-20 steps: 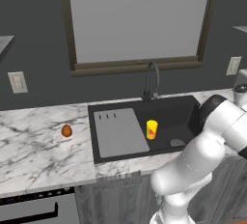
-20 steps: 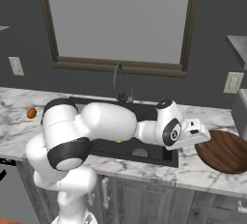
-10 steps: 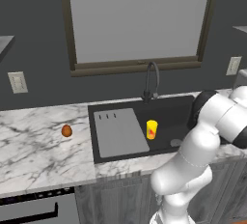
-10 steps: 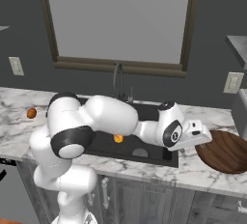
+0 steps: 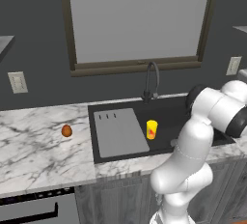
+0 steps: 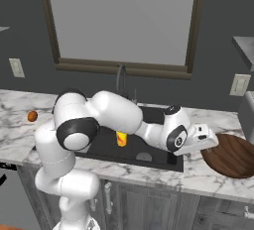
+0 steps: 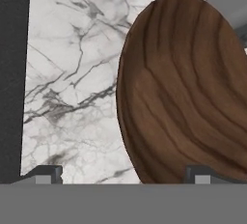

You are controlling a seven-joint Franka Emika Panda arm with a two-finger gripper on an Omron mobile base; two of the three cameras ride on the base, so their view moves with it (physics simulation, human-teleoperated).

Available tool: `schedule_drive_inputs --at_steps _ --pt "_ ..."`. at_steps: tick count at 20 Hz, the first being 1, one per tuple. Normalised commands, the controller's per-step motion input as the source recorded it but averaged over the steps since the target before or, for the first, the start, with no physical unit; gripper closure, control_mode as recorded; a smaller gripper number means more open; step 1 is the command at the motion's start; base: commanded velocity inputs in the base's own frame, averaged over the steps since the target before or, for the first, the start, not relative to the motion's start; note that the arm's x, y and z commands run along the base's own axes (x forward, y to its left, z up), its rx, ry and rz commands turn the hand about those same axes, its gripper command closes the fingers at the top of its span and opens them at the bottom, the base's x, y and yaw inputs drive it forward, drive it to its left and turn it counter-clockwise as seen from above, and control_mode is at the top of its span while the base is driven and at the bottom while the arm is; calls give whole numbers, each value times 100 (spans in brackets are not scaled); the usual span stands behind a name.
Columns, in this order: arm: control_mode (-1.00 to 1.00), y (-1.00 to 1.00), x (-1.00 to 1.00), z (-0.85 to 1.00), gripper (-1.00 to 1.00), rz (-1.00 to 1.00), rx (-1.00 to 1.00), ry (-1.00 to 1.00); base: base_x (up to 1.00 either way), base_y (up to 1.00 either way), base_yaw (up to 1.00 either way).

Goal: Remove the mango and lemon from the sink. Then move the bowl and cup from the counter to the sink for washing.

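bowl (image 6: 232,155) cropped by frame edge, cup (image 6: 121,138) partly behind arm

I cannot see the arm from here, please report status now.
Tool open, empty, at rim of wide dark wooden bowl. Bowl on white marble counter, not yet gripped. Yellow cup already in black sink. Path clear.

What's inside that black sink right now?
Standing in the sink is a yellow cup, beside the grey drainboard panel. A round drain shows too. The robot's arm covers part of the basin, so anything behind it is hidden.
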Motion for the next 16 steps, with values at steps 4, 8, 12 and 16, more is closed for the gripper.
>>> schedule_drive_inputs --at_steps 4,8,12,16 --pt "-100 -7 7 -6 -100 1 0 0 0 0 0" --pt "-100 -7 7 -6 -100 2 0 0 0 0 0" --pt "-100 -11 5 -5 -100 2 0 0 0 0 0" --pt "-100 -11 5 -4 -100 3 0 0 0 0 0"
